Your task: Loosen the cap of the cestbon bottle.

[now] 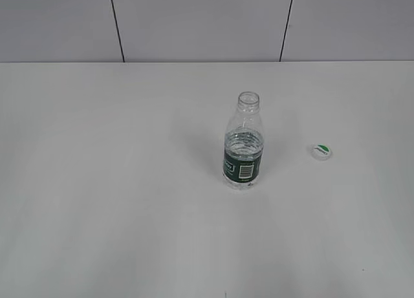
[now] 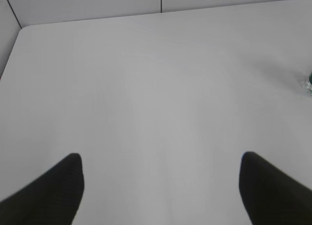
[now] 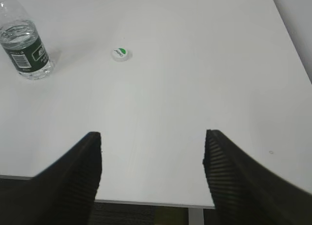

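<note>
The cestbon bottle (image 1: 243, 146) stands upright on the white table, its neck open with no cap on it. It also shows at the top left of the right wrist view (image 3: 24, 44), and a sliver of it at the right edge of the left wrist view (image 2: 309, 83). The cap (image 1: 321, 152) lies on the table to the bottle's right, green-marked white top up, also in the right wrist view (image 3: 120, 54). My left gripper (image 2: 161, 166) is open and empty over bare table. My right gripper (image 3: 152, 147) is open and empty near the table's front edge. Neither gripper shows in the exterior view.
The white table (image 1: 129, 201) runs back to a grey panelled wall (image 1: 194, 20). The table's front edge (image 3: 146, 203) lies just under my right gripper, and its right edge (image 3: 292, 44) shows in that view.
</note>
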Tool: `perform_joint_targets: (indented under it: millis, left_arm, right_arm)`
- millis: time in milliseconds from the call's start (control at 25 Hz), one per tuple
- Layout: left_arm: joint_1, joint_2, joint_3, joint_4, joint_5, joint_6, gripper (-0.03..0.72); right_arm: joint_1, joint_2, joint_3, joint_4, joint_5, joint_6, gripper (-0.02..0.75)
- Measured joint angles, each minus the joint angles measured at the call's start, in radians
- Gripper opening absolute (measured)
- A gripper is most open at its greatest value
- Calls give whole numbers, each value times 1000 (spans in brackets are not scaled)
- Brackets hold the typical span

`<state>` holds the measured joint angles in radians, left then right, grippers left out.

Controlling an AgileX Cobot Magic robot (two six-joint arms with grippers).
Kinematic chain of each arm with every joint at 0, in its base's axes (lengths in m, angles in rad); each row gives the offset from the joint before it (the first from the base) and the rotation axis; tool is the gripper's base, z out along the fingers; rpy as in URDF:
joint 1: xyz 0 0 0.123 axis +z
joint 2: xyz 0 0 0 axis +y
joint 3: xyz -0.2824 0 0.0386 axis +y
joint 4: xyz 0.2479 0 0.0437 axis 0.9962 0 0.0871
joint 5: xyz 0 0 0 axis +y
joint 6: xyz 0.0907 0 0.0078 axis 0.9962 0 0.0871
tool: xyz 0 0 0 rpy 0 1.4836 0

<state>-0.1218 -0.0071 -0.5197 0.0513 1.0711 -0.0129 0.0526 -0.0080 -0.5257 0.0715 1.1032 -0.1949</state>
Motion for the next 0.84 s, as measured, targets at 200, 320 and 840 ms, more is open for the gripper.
perform_joint_targets:
  millis: [200,320,840]
  left_arm:
    - [0,0,0,-1,0,0,588]
    - [0,0,0,-1,0,0,588]
    - [2,0,0,-1,0,0,587]
  right_arm:
    - [7,0,0,0,0,0,503]
    - [7,0,0,0,0,0,503]
    - [7,0,0,0,0,0,503]
